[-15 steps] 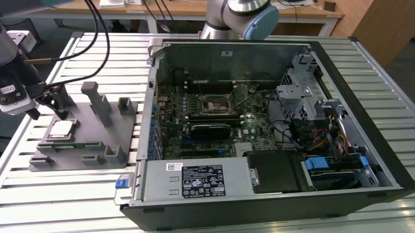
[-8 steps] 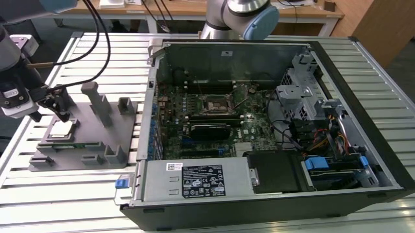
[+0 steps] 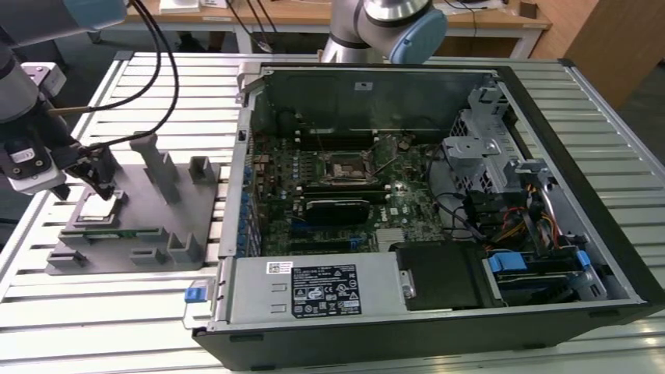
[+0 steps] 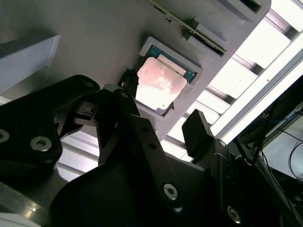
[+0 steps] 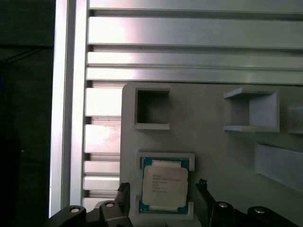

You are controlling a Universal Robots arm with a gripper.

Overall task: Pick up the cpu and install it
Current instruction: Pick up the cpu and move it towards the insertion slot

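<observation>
Slatted metal surface (image 3: pixel 135 86); grey fixture (image 3: pixel 177 226) on exterior view's left, open case (image 3: pixel 488 257) on its right. Lying flat in fixture pocket (image 5: pixel 165 155): cpu (image 5: pixel 164 183), metal top up, edges square to pocket walls (near-square, no real long axis). Pocket probably keeps it located, sides open for access. Tool (image 5: pixel 163 198) hovers above, part open, fingers (image 5: pixel 124 196) flanking cpu, nothing held.

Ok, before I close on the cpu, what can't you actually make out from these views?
1. Exterior view: the socket on the motherboard is too small to tell whether its frame is open or latched.
2. First wrist view: the picture's edge cuts off the gripper, so finger depth beside the cpu is unclear.
3. Second wrist view: a finger lies right at the cpu's edge; touching or a gap cannot be told.
</observation>
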